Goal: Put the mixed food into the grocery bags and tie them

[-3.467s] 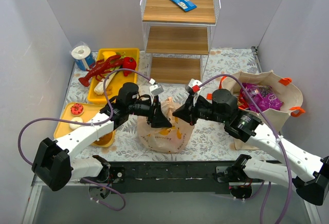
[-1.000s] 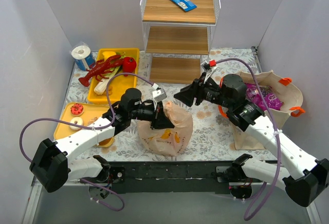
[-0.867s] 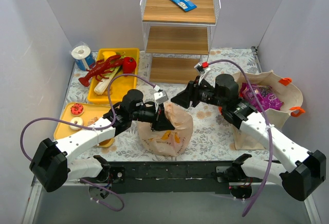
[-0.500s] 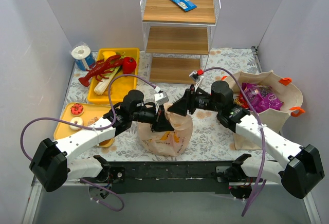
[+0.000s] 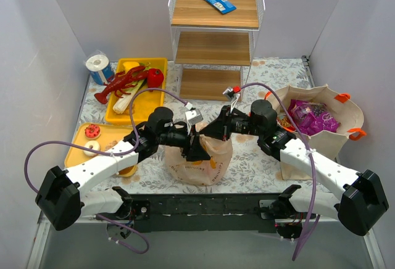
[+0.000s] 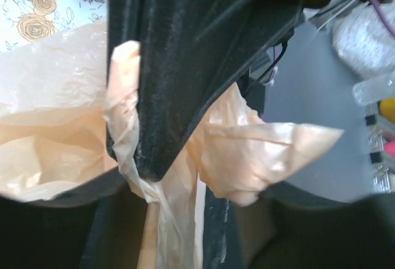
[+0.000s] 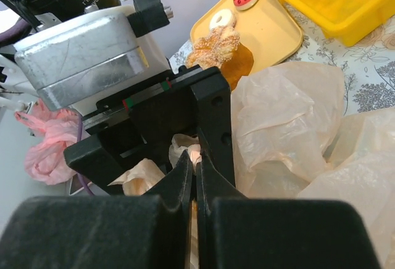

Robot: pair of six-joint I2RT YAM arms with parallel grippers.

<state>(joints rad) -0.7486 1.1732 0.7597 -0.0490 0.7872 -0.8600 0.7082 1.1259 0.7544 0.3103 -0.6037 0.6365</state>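
The peach plastic grocery bag [image 5: 199,163] stands in the middle of the table, its top gathered into twisted strips. My right gripper [image 5: 207,132] [image 7: 195,158] is shut on one strip of that plastic [image 7: 185,147], pinched at its fingertips. My left gripper [image 5: 195,144] [image 6: 185,219] sits at the same spot from the left, jaws apart, with a plastic strand [image 6: 162,219] running between them. The right gripper's black fingers [image 6: 179,78] reach in between the left jaws. The beige tote [image 5: 324,134] with orange handles stands at the right, a purple snack packet [image 5: 311,116] inside it.
Yellow trays at the left hold a red lobster [image 5: 122,81] and pastries [image 7: 217,45]. A white paper roll [image 5: 97,65] stands at the back left. A wire shelf unit [image 5: 215,34] at the back carries a blue packet [image 5: 217,0].
My right arm moved away and came back to the peach bag's top and shut on a plastic strip. My left gripper's jaws parted; it stayed at the bag.
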